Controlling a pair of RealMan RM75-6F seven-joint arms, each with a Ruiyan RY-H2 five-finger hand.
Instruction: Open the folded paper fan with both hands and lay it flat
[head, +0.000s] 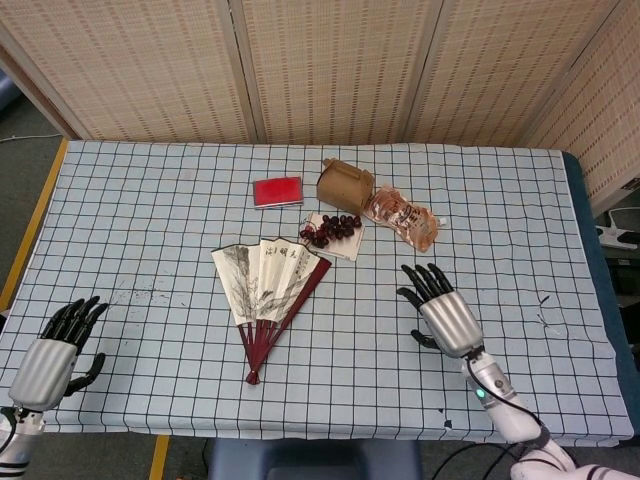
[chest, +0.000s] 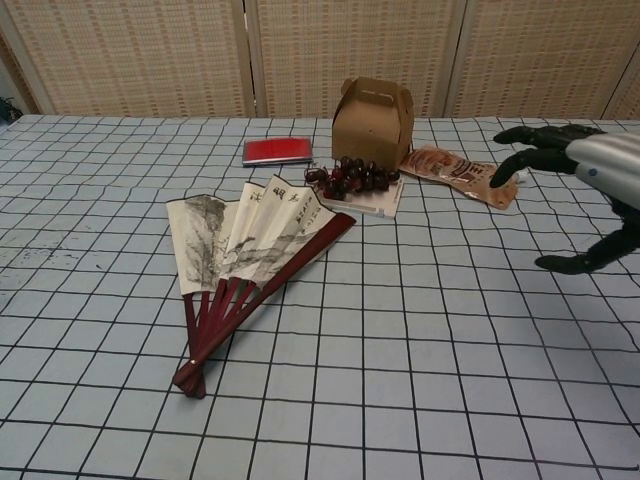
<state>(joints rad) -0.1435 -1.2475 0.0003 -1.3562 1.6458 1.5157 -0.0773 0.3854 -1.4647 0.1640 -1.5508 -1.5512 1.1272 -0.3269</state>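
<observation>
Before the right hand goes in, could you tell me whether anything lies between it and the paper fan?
Nothing visible does. The right hand is open over bare cloth, and only checked tablecloth separates it from the paper fan. The grapes lie farther back, off that line.

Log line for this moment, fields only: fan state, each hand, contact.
fan: part-open, flat on table | right hand: open, right of fan, no contact | left hand: open, near table edge, no contact

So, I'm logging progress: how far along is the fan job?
Done: the paper fan already lies on the table, about half spread. In hand: nothing; the right hand hovers open to the fan's right, while the left hand sits at the table's near edge. Left: grip both outer ribs, spread it fully, lay it flat.
</observation>
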